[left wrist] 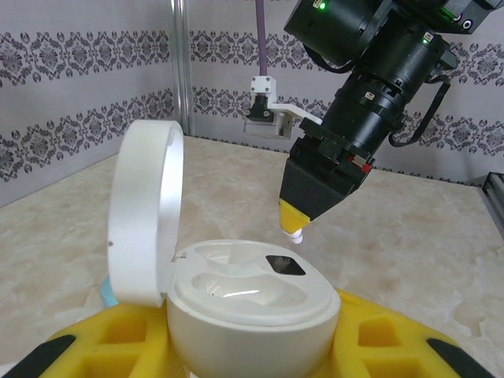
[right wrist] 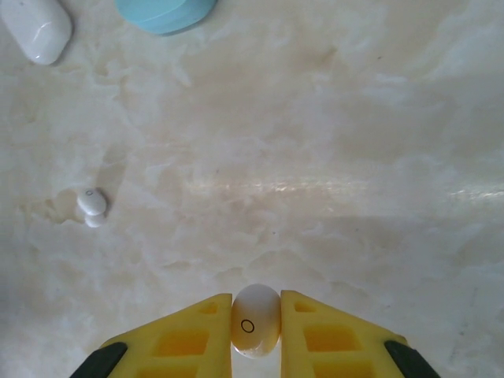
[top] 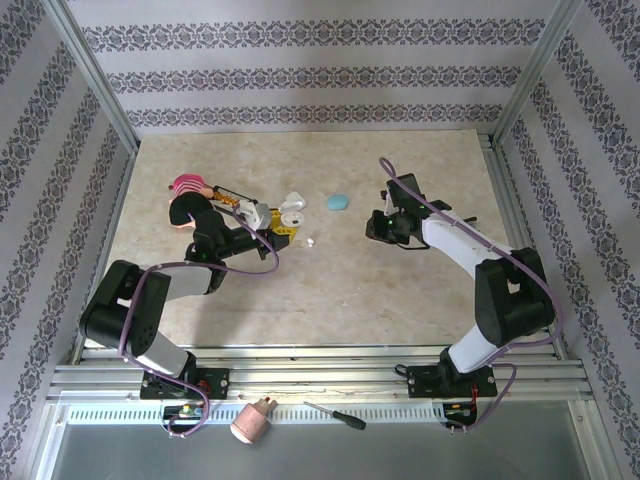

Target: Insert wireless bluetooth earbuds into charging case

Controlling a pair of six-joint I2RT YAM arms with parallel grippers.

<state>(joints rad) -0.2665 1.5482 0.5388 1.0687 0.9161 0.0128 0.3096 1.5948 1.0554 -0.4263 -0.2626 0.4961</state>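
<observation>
**Asker:** What's in your right hand?

**Me:** My right gripper (right wrist: 256, 309) is pinched on one white earbud (right wrist: 255, 324). A yellow pad presses it from each side, and its small ring mark faces my wrist camera. I hold it up off the table (right wrist: 370, 157).

**Asker:** And the left?

**Me:** My left gripper (left wrist: 250, 356) is clamped around the base of the white charging case (left wrist: 248, 303). The lid (left wrist: 146, 213) stands open at about ten o'clock of the wells. Both wells look empty to me.

**Asker:** How close are the two?

**Me:** Seen from my left wrist, the right hand hangs at one o'clock of the case. The bud at its tip is just above and beyond the rim, not touching it.

**Asker:** Anything else out there?

**Me:** From my right wrist, a second earbud (right wrist: 92, 203) lies loose on the table at ten o'clock of my grip. A blue case (right wrist: 165, 12) sits further off at eleven o'clock, shut as far as I can tell.

**Asker:** So how far along are you?

**Me:** Early, I'd say. The case is open and steadied and one bud is in hand, but nothing is seated yet. I have to lower this bud into a well and let go. Then the loose one needs fetching and seating too.
</observation>
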